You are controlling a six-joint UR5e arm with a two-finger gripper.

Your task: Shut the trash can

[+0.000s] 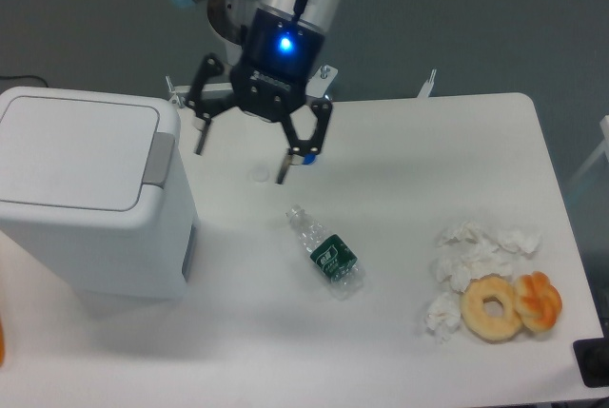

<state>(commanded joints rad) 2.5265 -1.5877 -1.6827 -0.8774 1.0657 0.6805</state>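
The trash can [90,189] is a large boxy white bin at the table's left edge. Its flat white lid lies down flat on top, with the grey latch tab [158,157] on its right side. My gripper [241,166] hangs over the table to the right of the can, clear of it. It is open, fingers spread wide, with nothing between them. A blue light glows on the wrist.
A crushed plastic bottle [324,253] with a green label lies mid-table. A blue cap [306,153] sits partly behind my right finger. Crumpled tissues [471,258] and a doughnut and a bread roll are at the front right. The robot's base column stands behind the table.
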